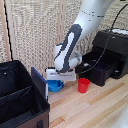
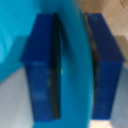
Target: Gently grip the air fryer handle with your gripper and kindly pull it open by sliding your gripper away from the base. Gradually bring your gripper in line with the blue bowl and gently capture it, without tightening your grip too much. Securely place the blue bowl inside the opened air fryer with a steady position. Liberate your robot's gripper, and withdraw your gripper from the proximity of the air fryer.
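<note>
Even, soft indoor light fills the low-resolution, slightly blurred exterior view, with faint shadows on the bench (image 1: 100, 105) at lower right, while the wrist view is badly out of focus, its close blue bowl (image 2: 75, 60) smeared.

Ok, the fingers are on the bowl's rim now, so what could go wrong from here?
1. The gripper pinches only the thin rim of the blue bowl; it may tilt or slip when lifted.
2. The red cup stands between bowl and air fryer; a low carry could knock it.
3. The black case sits close beside the bowl.
</note>
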